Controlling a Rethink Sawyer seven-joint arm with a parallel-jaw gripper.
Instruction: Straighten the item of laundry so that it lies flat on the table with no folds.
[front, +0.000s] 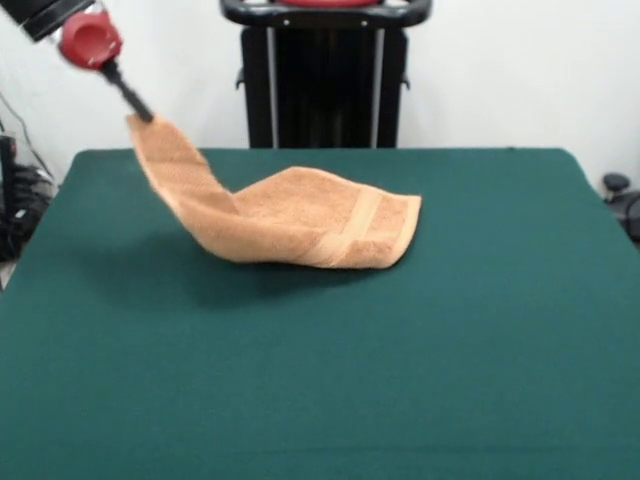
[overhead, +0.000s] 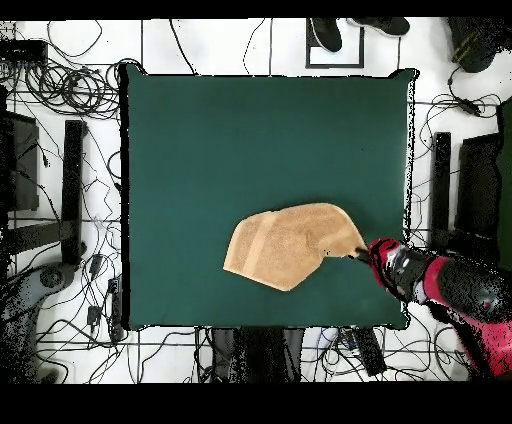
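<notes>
Near the desk's (front: 480, 330) edge, jaws (front: 143, 113) clenched on the towel's (front: 300, 225) lifted corner; wide green desk lies open beyond.

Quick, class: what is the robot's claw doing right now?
Claw: closed on a corner of the towel, lifting that end off the table.

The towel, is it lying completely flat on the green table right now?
No: in the front view one corner of the towel is pinched in the gripper and lifted off the table.
</notes>
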